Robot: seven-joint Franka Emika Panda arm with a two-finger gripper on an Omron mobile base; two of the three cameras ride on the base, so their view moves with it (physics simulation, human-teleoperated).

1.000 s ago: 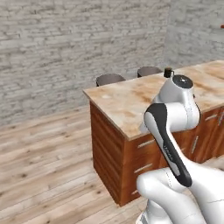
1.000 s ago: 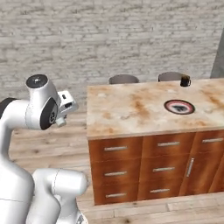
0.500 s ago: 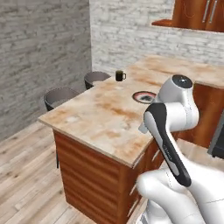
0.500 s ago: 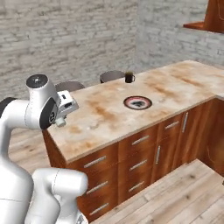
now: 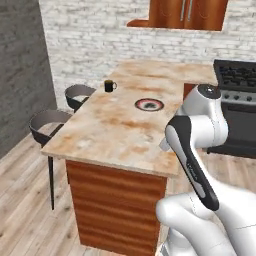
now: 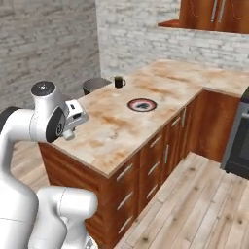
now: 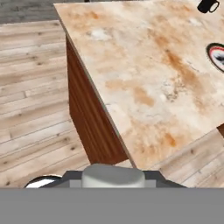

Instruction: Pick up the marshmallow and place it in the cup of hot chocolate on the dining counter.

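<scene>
A white robot arm is rising in front of a large kitchen island, its folded upper part hanging over the near corner of the worktop (image 5: 115, 135). The claw itself is tucked under the arm's wrist, and its fingertips show at the bottom of the hand view, but I cannot tell whether it is released or clenched.

The worktop is a beige-orange marbled stone slab resting on reddish-brown wooden cabinets (image 6: 146, 170) with metal drawer handles.

Well ahead of the claw, near the far edge of the worktop, a small black mug of hot chocolate (image 5: 108, 86) is standing upright with its handle to the side. In the hand view the mug (image 7: 208, 5) is showing at the top right corner.

Between the mug and the claw, but nearer to the mug, a round plate (image 5: 149, 104) with a red-and-black rim is lying flat on the stone. A dark design is printed at its centre; the marshmallow shows between the claw's fingers.

Two dark round stools (image 5: 49, 122) are standing beside the island's far side. A black stove (image 5: 235, 100) is standing beyond the arm. The floor is light wood planks (image 6: 194, 209).
</scene>
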